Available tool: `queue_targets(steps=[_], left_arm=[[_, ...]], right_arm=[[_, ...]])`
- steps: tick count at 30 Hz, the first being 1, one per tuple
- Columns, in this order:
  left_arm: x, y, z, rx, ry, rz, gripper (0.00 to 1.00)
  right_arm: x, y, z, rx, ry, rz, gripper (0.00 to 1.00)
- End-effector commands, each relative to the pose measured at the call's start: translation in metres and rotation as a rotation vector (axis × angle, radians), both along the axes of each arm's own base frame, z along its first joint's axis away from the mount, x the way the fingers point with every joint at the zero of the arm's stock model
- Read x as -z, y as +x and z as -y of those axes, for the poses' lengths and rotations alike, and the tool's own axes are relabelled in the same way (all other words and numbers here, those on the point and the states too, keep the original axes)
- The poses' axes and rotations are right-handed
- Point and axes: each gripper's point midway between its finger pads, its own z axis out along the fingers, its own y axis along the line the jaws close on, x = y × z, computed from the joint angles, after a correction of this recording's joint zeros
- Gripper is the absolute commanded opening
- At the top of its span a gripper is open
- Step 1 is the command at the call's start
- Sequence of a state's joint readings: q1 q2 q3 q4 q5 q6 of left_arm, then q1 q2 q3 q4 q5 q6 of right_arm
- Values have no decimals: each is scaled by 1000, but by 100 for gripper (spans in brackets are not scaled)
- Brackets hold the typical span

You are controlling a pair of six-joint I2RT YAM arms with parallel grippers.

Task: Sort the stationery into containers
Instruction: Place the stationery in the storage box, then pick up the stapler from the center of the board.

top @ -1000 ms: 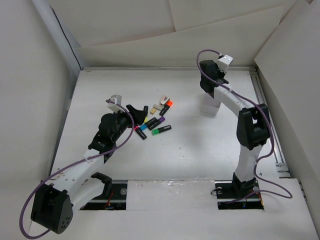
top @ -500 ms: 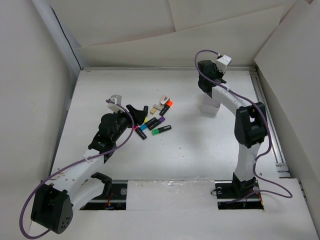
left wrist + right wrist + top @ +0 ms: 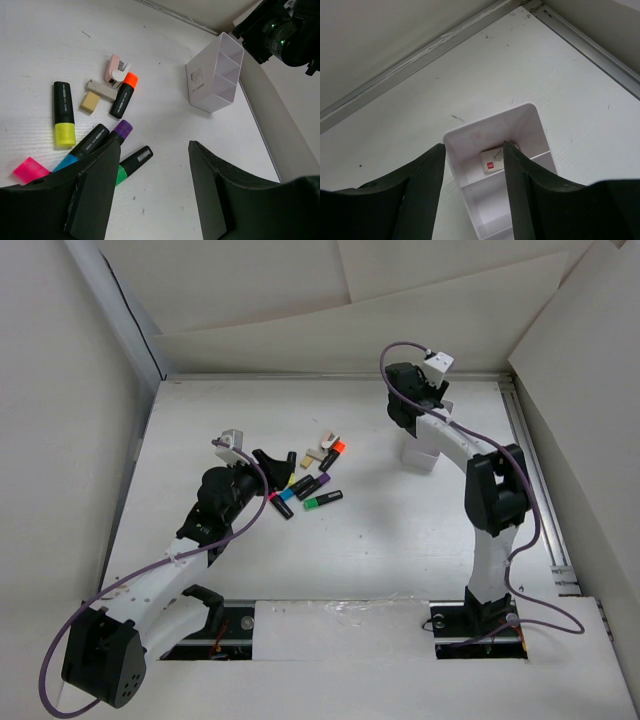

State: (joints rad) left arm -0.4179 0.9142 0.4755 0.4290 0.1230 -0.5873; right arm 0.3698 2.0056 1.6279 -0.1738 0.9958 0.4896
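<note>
Several stubby black markers (image 3: 305,483) lie in a cluster left of centre, among them yellow (image 3: 64,120), orange (image 3: 124,92), purple (image 3: 117,132) and green (image 3: 131,164) ones, with a beige eraser (image 3: 91,102) beside them. My left gripper (image 3: 155,167) is open well above the table beside the green marker, holding nothing. The white organiser (image 3: 420,455) stands at the back right. Directly over it my right gripper (image 3: 473,146) is open and empty. A small white eraser with a red mark (image 3: 492,161) lies in the organiser's (image 3: 470,132) far compartment.
White boards wall in the table at the back and on both sides. A metal rail (image 3: 530,465) runs along the right edge, close behind the organiser (image 3: 215,75). A pink-and-white clip-like piece (image 3: 117,70) lies at the far end of the marker cluster.
My right wrist has swung a little to the left above the organiser. The left arm and the markers have not moved.
</note>
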Motion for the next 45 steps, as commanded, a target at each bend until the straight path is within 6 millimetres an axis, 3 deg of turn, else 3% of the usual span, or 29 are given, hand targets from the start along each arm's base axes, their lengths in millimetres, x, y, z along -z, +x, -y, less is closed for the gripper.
queue_targets(steps=[1,3,5,6,7,9,10,11,12,16,17,20,23,25,27,30,38,41,45], left_arm=[[-36,3,1,2,-31,95,54],[-33,2,1,2,-30,94,54],[-33,2,1,2,-30,94,54],[-35,3,1,2,-30,94,54],[-35,2,3,11,-31,94,54],[-31,2,1,2,-26,86,54],[-31,3,0,-10,-33,82,54],[-34,2,-1,-10,-37,90,54],[-32,3,-3,-22,-32,82,54],[-34,4,-14,-87,-43,94,54],[-36,3,-17,-100,-44,98,54],[-35,1,-16,-91,-43,94,54],[-41,2,-16,-90,-52,113,54],[-38,1,-12,-69,-47,98,54],[-35,0,-8,-48,-45,89,54],[-36,2,-7,-48,-47,93,54],[-30,2,-4,-29,-41,76,54],[-37,2,-2,-20,-50,93,54],[-31,3,-2,-20,-41,76,54]], right_arm=[[-24,-3,-16,-14,28,74,56],[-26,-6,-15,-14,28,74,52],[-31,-8,-38,-104,68,75,48],[-25,-12,-46,-137,76,57,39],[-31,-14,-56,-183,82,65,30],[-17,-19,-95,-344,129,17,14],[-15,-21,-111,-405,153,5,1],[-5,-25,-126,-471,179,-24,0],[-1,-31,-157,-600,236,-53,0],[23,-50,-217,-804,323,-126,0],[31,-49,-226,-815,320,-140,16],[53,-47,-240,-825,298,-211,59],[56,-37,-249,-832,301,-230,71],[74,-35,-253,-839,291,-278,72],[73,-33,-262,-855,283,-271,73],[88,-35,-269,-848,262,-304,71],[106,-28,-273,-817,277,-323,64],[107,-24,-276,-818,278,-319,64],[121,-20,-270,-789,276,-347,64]])
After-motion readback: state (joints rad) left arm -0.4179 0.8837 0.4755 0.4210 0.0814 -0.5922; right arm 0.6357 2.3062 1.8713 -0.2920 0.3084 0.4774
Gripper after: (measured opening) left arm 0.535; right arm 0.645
